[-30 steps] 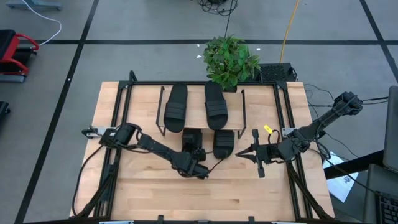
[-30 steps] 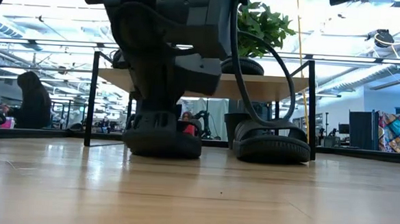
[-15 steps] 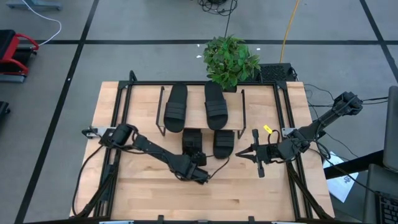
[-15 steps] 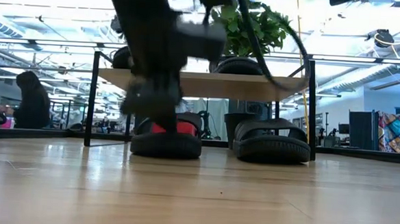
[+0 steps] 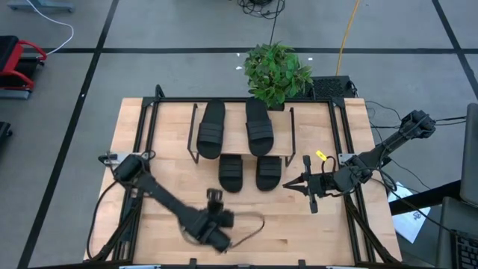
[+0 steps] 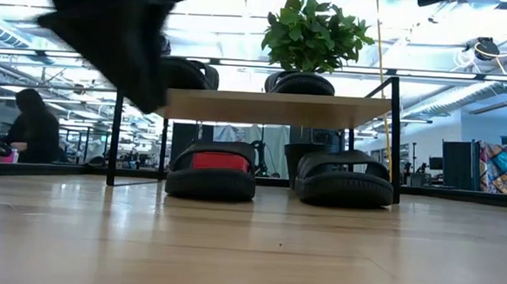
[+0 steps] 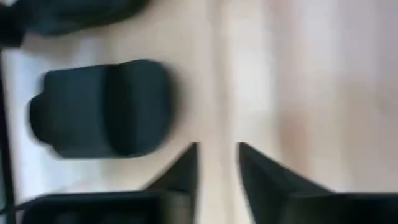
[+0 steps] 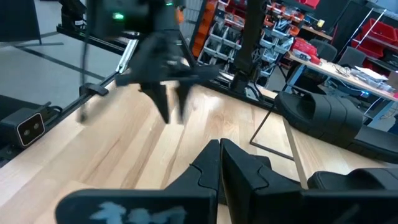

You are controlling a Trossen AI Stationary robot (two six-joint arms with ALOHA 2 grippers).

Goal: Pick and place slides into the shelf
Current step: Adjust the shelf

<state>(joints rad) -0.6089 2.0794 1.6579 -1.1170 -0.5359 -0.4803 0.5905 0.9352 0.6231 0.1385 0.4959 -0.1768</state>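
Observation:
Two black slides (image 5: 211, 128) (image 5: 259, 127) lie on the shelf's (image 5: 299, 138) wooden top. The other two slides (image 5: 231, 172) (image 5: 268, 172) sit on the table under the shelf's near edge, toes sticking out; the low view shows them side by side (image 6: 211, 170) (image 6: 346, 175). My left gripper (image 5: 215, 196) hangs over bare table near of the left lower slide, narrowly open and touching nothing; its wrist view shows that slide's end (image 7: 106, 109) apart from the gripper (image 7: 217, 149). My right gripper (image 5: 306, 183) waits to the right of the shelf, shut (image 8: 219, 148).
A potted plant (image 5: 275, 71) stands at the table's far edge behind the shelf. Black frame rails (image 5: 142, 134) (image 5: 345, 134) run along the table's left and right sides. Bare tabletop lies near of the shelf. A person (image 6: 33, 126) sits in the room beyond.
My left gripper has drawn back from the left lower slide toward the table's near edge and risen, moving fast enough to blur. That slide has stayed on the table under the shelf's near edge. The right arm has kept still.

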